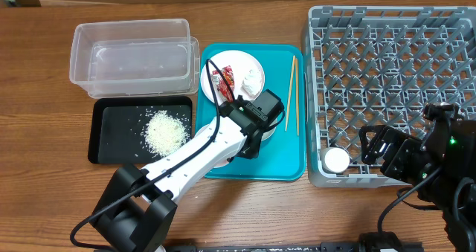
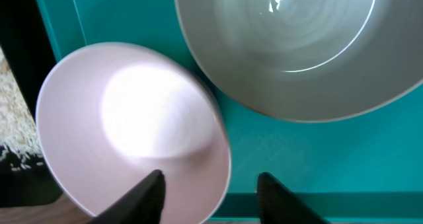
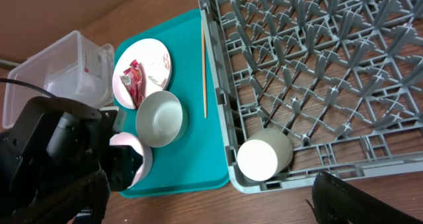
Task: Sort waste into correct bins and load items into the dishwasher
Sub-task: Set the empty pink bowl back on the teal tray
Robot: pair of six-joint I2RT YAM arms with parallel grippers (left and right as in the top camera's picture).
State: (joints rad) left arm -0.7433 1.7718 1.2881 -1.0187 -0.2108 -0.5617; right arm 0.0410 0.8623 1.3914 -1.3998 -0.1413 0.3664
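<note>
While straddling the rim of the pink bowl (image 2: pixel 132 131) on the teal tray (image 2: pixel 317 158), with left gripper (image 2: pixel 211 191) jaws apart and not yet clamped, risks a poor bite. Closing on a thin, curved, glossy edge could squirt it out or tip it over. Sits just beside the grey bowl (image 2: pixel 297 45), so could clink against it on lifting. Shares the teal tray with a plate (image 1: pixel 238 59) carrying wrapper (image 1: pixel 222 79) and tissue (image 1: pixel 251 78), plus chopsticks (image 1: pixel 292 88). Could scatter these with a swinging bowl. Keeps the right gripper (image 1: pixel 370 148) spread wide and empty over the rack (image 1: pixel 314 96), near the cup (image 1: pixel 336 160). Could clash there when bringing the bowl across.
</note>
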